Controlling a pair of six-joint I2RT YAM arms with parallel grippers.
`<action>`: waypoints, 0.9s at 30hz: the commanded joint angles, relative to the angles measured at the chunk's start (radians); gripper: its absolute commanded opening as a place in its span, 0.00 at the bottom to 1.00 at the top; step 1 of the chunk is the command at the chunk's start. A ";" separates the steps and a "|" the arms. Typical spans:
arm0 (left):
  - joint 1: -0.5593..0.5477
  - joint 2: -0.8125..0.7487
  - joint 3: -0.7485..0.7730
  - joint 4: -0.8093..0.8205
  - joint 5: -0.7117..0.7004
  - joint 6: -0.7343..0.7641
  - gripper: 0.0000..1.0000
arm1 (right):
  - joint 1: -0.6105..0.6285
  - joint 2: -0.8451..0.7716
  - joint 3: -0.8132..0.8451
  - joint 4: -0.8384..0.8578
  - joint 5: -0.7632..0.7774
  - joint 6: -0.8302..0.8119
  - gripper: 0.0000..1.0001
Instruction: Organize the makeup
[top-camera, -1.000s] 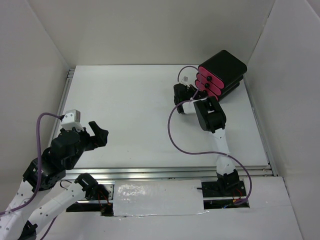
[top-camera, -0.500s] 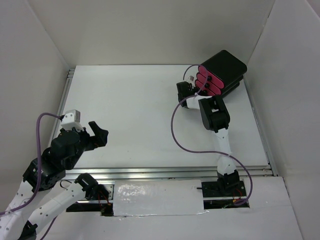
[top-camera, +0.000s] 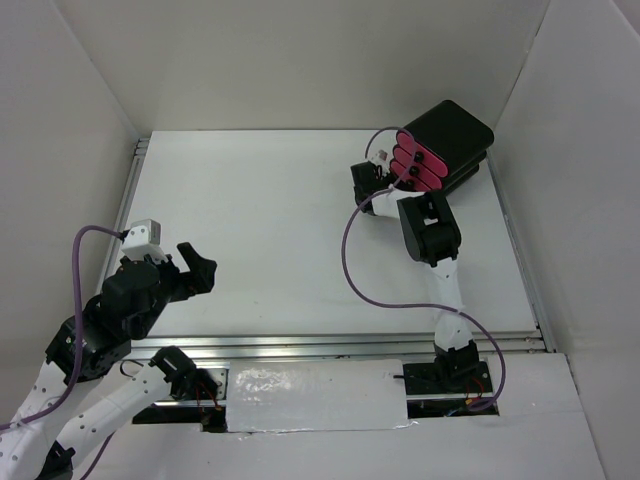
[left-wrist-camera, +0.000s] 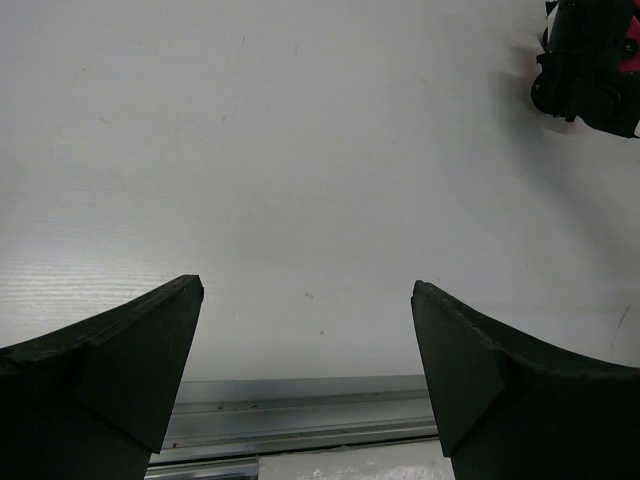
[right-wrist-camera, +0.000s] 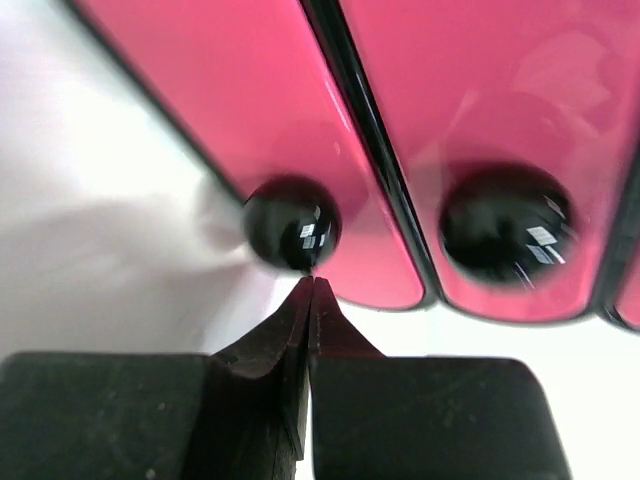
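Hovering over the near-left rail of the white table (left-wrist-camera: 300, 150), my left gripper (left-wrist-camera: 307, 288) has its black fingers spread wide, with open white surface ahead. Rightward, my right gripper (right-wrist-camera: 313, 280) is pinched together, tips right under the round black knob (right-wrist-camera: 291, 222) of a glossy pink drawer front (right-wrist-camera: 200, 80). The drawer's edges are cut off close-up. It belongs to the black box (top-camera: 455, 135) at the far-right wall. I can't see the makeup in any view.

Lab test cell: white walls (top-camera: 300, 60)
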 joint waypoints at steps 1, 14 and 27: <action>-0.004 -0.011 -0.002 0.038 -0.004 0.009 0.99 | 0.080 -0.144 0.022 -0.113 -0.030 0.182 0.00; -0.003 0.038 0.015 0.010 -0.066 -0.015 0.99 | 0.483 -0.814 -0.234 -0.593 -0.432 0.839 1.00; 0.017 0.298 0.212 -0.223 -0.442 -0.136 0.99 | 0.667 -1.888 -0.479 -0.933 -0.462 1.112 1.00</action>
